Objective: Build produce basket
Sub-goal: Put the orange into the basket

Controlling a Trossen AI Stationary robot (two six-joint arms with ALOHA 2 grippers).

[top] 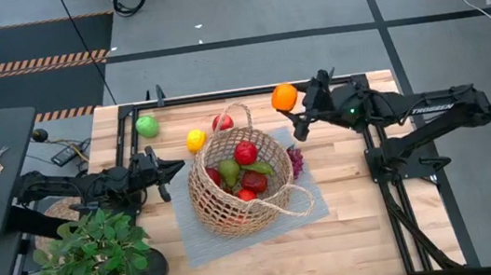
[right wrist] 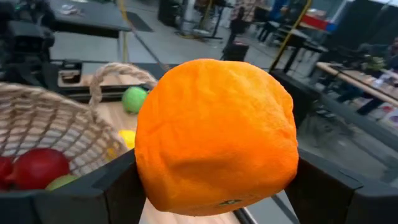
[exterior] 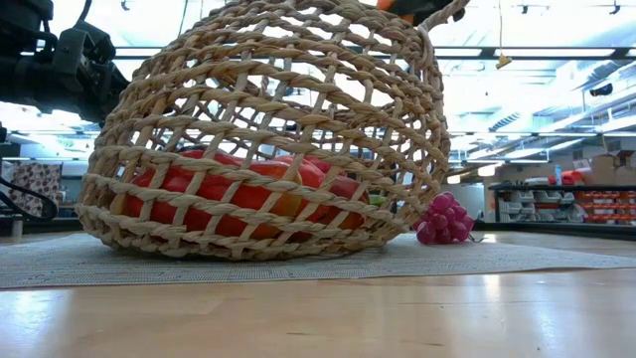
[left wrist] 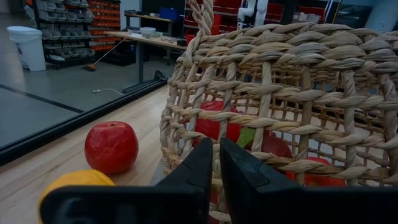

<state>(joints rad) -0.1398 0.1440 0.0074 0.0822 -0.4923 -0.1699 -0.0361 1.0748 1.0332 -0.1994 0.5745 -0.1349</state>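
The wicker basket (top: pixel 234 195) sits on a grey mat (top: pixel 306 207) at the table's middle, with red and green produce (top: pixel 245 152) inside. A green apple (top: pixel 146 125), a yellow lemon (top: pixel 195 140) and a red apple (top: pixel 222 122) lie on the table beyond it, and purple grapes (top: pixel 296 159) lie at its right. My right gripper (top: pixel 296 105) holds an orange (top: pixel 284 96) above the far right of the table. My left gripper (top: pixel 178 167) is shut, level, right at the basket's left wall (left wrist: pixel 298 106). My right gripper pinches the orange (right wrist: pixel 214 137) between its two fingers (right wrist: pixel 118 186), one on each side of the fruit's lower half. The fingers reach roughly level from the table's right side. The orange is lifted clear of the table. My left gripper's shut fingertips (left wrist: pixel 208 155) stand right at the wicker; I cannot tell whether they touch it.
A leafy potted plant (top: pixel 92 260) stands at the near left corner beside my left arm. A black frame (top: pixel 379 154) runs along the table's edges. Bare wood (top: pixel 353 246) lies along the near side.
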